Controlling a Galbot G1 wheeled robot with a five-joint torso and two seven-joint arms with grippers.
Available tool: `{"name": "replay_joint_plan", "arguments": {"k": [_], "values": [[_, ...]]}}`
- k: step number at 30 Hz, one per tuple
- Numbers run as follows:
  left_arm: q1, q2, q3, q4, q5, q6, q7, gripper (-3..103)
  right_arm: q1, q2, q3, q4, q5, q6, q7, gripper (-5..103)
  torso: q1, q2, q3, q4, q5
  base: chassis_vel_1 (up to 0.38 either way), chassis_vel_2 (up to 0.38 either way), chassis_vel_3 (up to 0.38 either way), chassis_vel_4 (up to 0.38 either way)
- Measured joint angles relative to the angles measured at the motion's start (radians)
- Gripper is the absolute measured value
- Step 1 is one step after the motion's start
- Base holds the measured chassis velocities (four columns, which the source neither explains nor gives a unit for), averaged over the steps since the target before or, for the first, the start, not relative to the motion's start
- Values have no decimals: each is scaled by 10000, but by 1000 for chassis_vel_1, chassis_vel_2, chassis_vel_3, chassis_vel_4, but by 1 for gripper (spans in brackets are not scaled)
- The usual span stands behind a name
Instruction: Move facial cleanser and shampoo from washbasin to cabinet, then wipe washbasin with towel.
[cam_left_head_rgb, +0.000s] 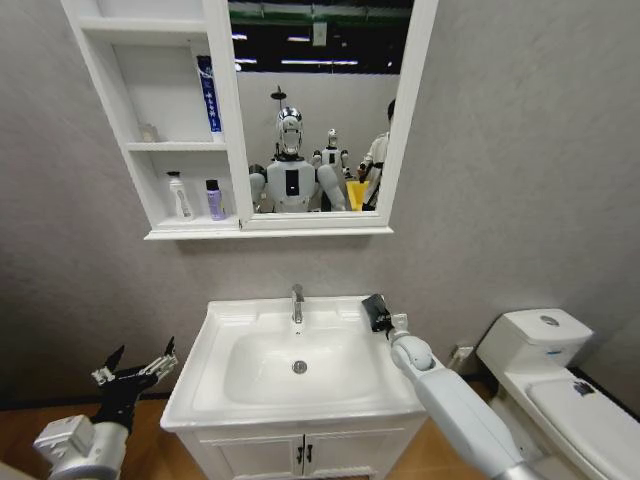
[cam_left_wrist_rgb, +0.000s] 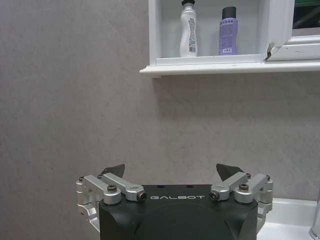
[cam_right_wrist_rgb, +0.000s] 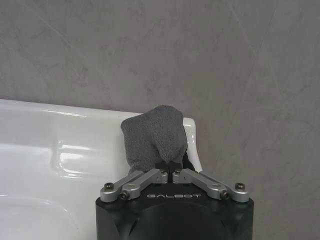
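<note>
The white washbasin (cam_left_head_rgb: 210, 385) stands below the wall-hung cabinet (cam_left_head_rgb: 112, 120). On the cabinet's lowest shelf stand a white bottle (cam_left_head_rgb: 179, 196) (cam_left_wrist_rgb: 188, 30) and a purple bottle (cam_left_head_rgb: 214, 200) (cam_left_wrist_rgb: 228, 31). My right gripper (cam_left_head_rgb: 376, 312) (cam_right_wrist_rgb: 171, 167) is shut on the dark grey towel (cam_left_head_rgb: 377, 308) (cam_right_wrist_rgb: 152, 137) at the washbasin's (cam_right_wrist_rgb: 40, 150) back right corner, over the rim. My left gripper (cam_left_head_rgb: 135, 365) (cam_left_wrist_rgb: 171, 172) hangs open and empty to the left of the washbasin, facing the wall below the cabinet (cam_left_wrist_rgb: 210, 67).
A chrome tap (cam_left_head_rgb: 297, 303) rises at the back of the bowl. A white toilet (cam_left_head_rgb: 560, 385) stands to the right. The mirror (cam_left_head_rgb: 315, 105) reflects the robot and the room. A blue tube (cam_left_head_rgb: 208, 95) leans on a higher shelf. White vanity doors (cam_left_head_rgb: 300, 455) sit below.
</note>
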Motion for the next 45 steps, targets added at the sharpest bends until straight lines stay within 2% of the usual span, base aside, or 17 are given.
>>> {"name": "replay_joint_plan", "arguments": {"k": [5, 7, 10, 14, 17, 20, 22, 28, 32, 35, 37, 38, 40, 41, 42, 44, 45], "values": [[0, 0, 0, 0, 1, 0, 0, 100, 97, 272, -37, -357, 63, 110, -521, 2, 0, 0, 0, 2, 1, 0, 0, 0, 0], [0, 0, 0, 0, 0, 0, 0, 100, 101, 324, -37, -424, 6, 91, -561, 13, 0, 0, 0, 1, 0, 0, 0, 0, 0], [0, 0, 0, 0, 0, 0, 0, 100, 102, 363, -33, -474, -97, 111, -525, 18, 0, 0, 0, 2, 1, 0, 0, 0, 0], [0, 0, 0, 0, 0, 0, -1, 100, -42, 239, 174, -372, -63, 71, -447, 40, 0, 0, 0, 1, 1, 0, 0, 0, 0], [0, 0, 0, 0, 0, 0, 0, 100, -132, 145, 294, -254, -24, 71, -419, 45, 0, 0, 0, 1, 2, 0, 0, 0, 0], [0, 0, 0, 0, 0, 0, 0, 100, -536, -329, 583, 374, 103, 96, -431, 61, 0, 0, 0, 1, 2, 0, 0, 0, 0], [0, 0, 0, 0, 0, 0, 0, 100, -694, -501, 682, 642, 231, 96, -455, 61, 0, 0, 0, 0, 3, 0, 0, 0, 0], [0, 0, 1, 0, 0, 0, 5, 100, -1749, -1267, 1550, 2943, 906, 330, -195, 89, -2, 0, -1, 2, 3, 0, 0, 0, 0], [0, 0, 0, 0, 0, 0, 0, 100, -2521, -1516, 2095, 4416, 837, 473, 145, 97, -2, 1, -2, 2, -3, 0, 0, 0, 0], [0, 0, 0, 0, 1, 0, 0, 100, -3688, -1529, 2660, 6078, 273, 638, 647, 100, -3, 0, -2, 1, -1, 0, 0, 0, 0], [0, 1, 0, -1, 0, 0, 3, 100, -5697, -906, 3220, 8062, -671, 553, 1095, 100, -3, 1, -3, 0, -1, 0, 0, 0, 0], [0, 1, 0, -1, 0, 0, 3, 100, -5697, -906, 3220, 8062, -671, 553, 1095, 100, -3, 1, -3, 0, -1, 0, 0, 0, 0], [0, -1, 0, 0, 1, 0, -1, 100, -7187, 36, 3280, 9001, -1847, 488, 1268, 100, -3, 1, -3, 3, -1, 0, 0, 0, 0], [0, -1, 0, 0, 1, 0, -1, 100, -7187, 36, 3280, 9001, -1847, 488, 1268, 100, -3, 1, -3, 3, -1, 0, 0, 0, 0], [1, -1, 0, 0, 0, 0, -1, 100, -7712, 438, 3283, 9159, -2493, 620, 1193, 100, -3, 1, -3, 3, 0, 0, 0, 0, 0], [-1, 0, 0, 0, 0, 0, 2, 100, -9344, 1866, 3202, 9245, -4966, 1694, 688, 100, -4, 2, -3, -9, -1, 0, 0, 0, 0], [0, 0, 0, -1, 1, 0, 2, 100, -9700, 2196, 3145, 9189, -5578, 2025, 573, 100, -5, 3, -3, -5, -4, 0, 0, 0, 0]]}}
